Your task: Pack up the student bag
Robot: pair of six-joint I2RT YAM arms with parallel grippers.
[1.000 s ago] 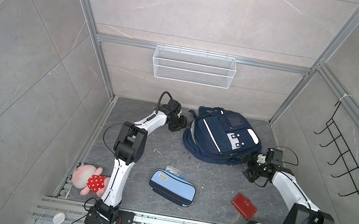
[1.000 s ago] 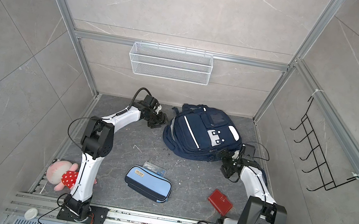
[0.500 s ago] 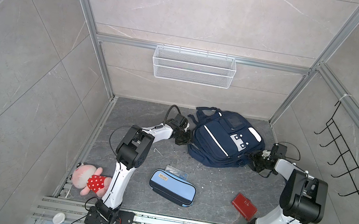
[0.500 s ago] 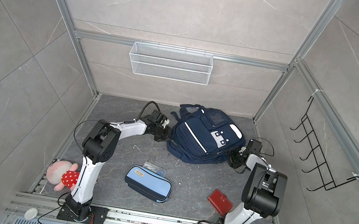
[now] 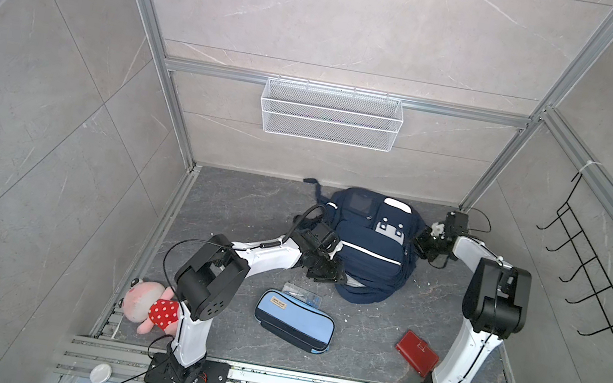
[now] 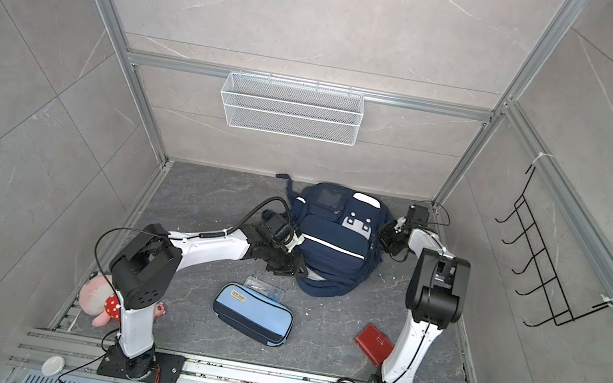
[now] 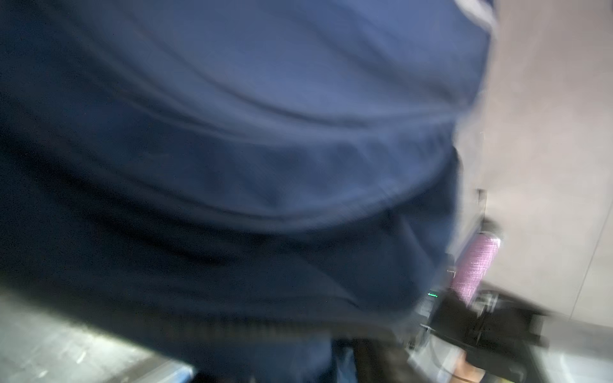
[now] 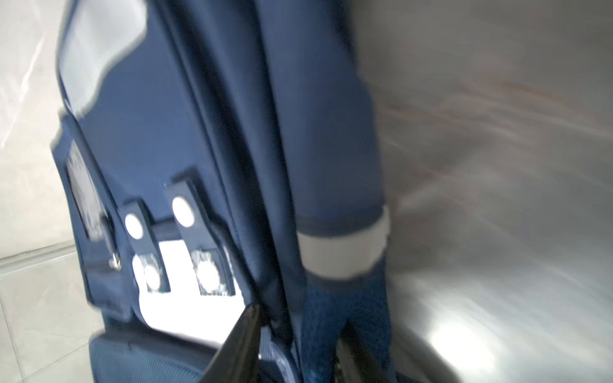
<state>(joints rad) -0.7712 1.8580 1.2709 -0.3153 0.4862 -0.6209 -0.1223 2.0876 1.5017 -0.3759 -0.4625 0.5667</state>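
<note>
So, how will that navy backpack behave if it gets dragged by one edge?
The student bag is probably floppy: its fabric sags and creases at the near end. An edge pull would likely turn or shift the whole bag. The loose strap may trail or snag.

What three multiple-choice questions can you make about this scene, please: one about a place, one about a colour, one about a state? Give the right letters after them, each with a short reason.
1. The wallet lies on the floor:
A. at the back wall
B. front right, near the right arm
C. front left

2. The case is:
A. light blue
B. green
C. yellow

3. The right claw has between its fingers:
A. nothing
B. the wallet
C. bag fabric

Answers:
1 B: in both top views it lies beside that arm's lower link.
2 A: its shell is pale blue with darker trim.
3 C: the right wrist view shows navy cloth filling the gap between the two dark fingers.
</note>
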